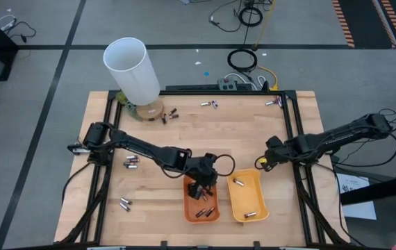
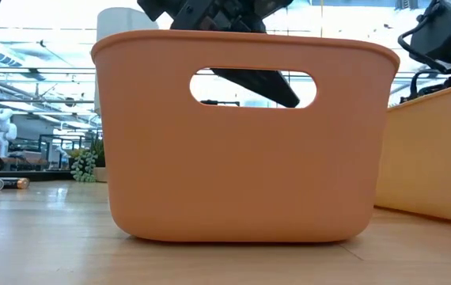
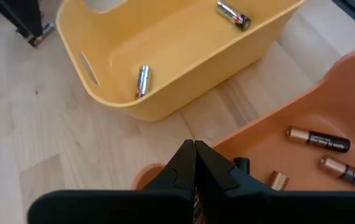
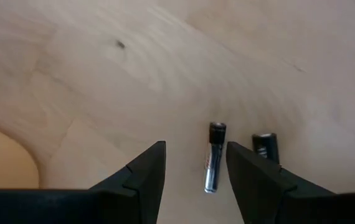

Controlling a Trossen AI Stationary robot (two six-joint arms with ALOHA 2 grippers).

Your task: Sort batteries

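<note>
a silvery battery (image 4: pixel 213 159) with a dark end is seen lying flat on the wooden table (image 4: pixel 103 74), its long axis running between the spread fingers of the right gripper (image 4: pixel 196 167). the left gripper (image 3: pixel 194 163), fingers pressed together, is held over the orange tray (image 3: pixel 327 87).

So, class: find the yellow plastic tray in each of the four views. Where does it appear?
High view: yellow plastic tray, bottom centre, right of the orange plastic tray.
Low view: right edge.
Left wrist view: upper middle.
Right wrist view: only a yellow corner at left edge.
Shared landmark: the orange tray.
</note>
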